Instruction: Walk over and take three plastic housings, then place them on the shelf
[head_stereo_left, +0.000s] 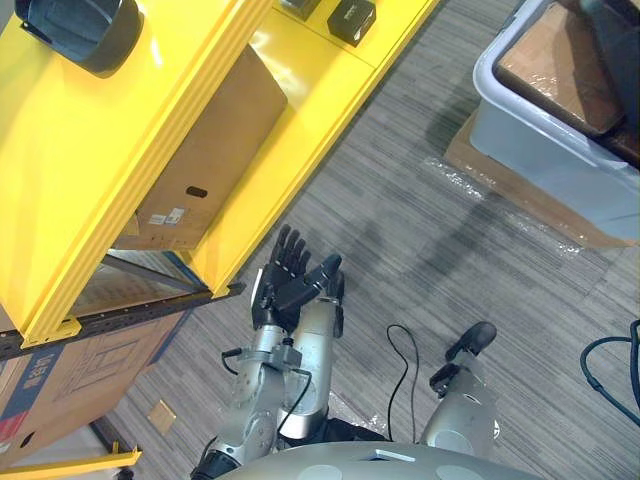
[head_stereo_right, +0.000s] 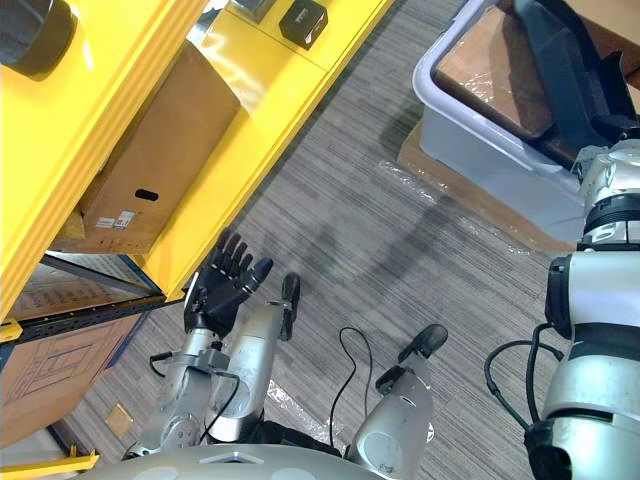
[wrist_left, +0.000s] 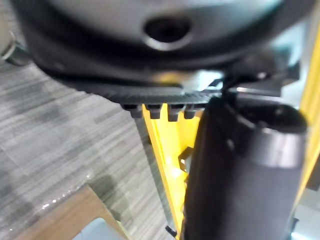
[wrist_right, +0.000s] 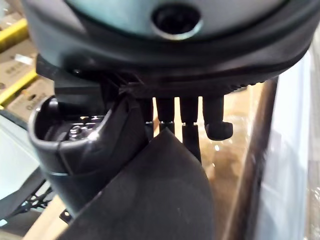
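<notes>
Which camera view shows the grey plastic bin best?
The right eye view: the grey bin shows most of itself there, with its rim, near wall and brown-lined inside. The left eye view cuts it off at the picture's edge. The right wrist view gives its pale wall from very close.

My left arm (head_stereo_left: 262, 385) and right arm (head_stereo_right: 598, 290): silver-grey, smooth casings. Left hand (head_stereo_left: 292, 280) and right hand (wrist_right: 165, 60): dark.
</notes>
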